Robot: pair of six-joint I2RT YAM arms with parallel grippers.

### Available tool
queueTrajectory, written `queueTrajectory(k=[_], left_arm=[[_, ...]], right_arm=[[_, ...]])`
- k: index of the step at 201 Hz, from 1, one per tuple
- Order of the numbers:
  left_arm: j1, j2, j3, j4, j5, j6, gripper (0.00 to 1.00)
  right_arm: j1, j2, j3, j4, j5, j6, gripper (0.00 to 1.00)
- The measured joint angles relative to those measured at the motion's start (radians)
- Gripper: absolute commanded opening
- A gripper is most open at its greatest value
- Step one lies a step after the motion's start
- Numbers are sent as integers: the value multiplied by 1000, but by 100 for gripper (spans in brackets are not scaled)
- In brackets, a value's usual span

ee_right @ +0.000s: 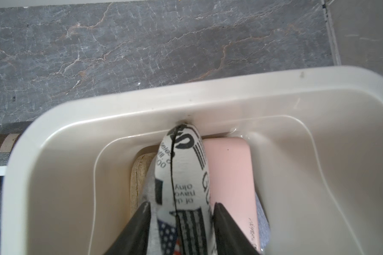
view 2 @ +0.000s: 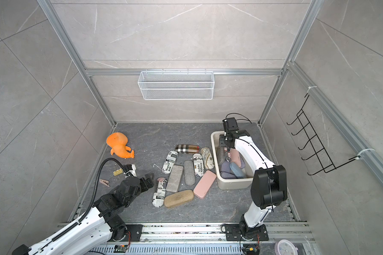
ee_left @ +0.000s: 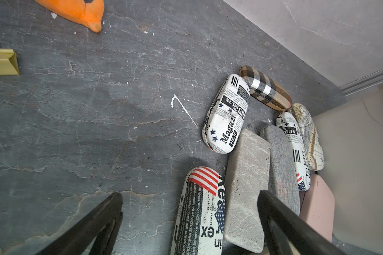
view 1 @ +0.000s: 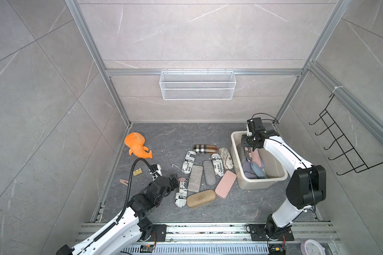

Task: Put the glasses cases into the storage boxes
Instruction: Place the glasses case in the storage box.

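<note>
Left gripper (ee_left: pixel 189 194) nearest: jaws spread wide, holding nothing, poised over flag-end newspaper case (ee_left: pixel 199 216) and grey marbled case (ee_left: pixel 245 187). Both lie flat on floor (ee_left: pixel 97 110), long axes running near-to-far. Farther off, right gripper (ee_right: pixel 181 204) down inside cream tub (ee_right: pixel 186 95), fingers flanking newspaper-print case (ee_right: pixel 181 172); whether pads clamp it cannot be told. That case stands steep, flag end up at jaws, other end down against tub wall, pink case (ee_right: pixel 230 172) just beside.
</note>
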Motion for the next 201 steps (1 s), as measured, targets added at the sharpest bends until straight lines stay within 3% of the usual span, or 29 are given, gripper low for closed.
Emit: queueTrajectory(k=[42,96,111,144,164,201], left_arm=[[0,42,104,-42,0,17,99],[0,234,383,-220,-34,75,100],[0,286,436,-260,-35,84,94],[0,328,435,-274,40,94,82],[0,352,407,-275,105,94,80],[-13,472,399,-329,179,84,81]], right_arm=[[-1,-4,2,1,-20,13,56],[-1,-75,1,-19,-35,66,61],[-1,-101,0,-21,-45,76,58],[4,-157,-34,-18,-79,100,47],[22,-201,-90,-21,-91,116,46],[86,-290,-134,-32,-113,154,61]])
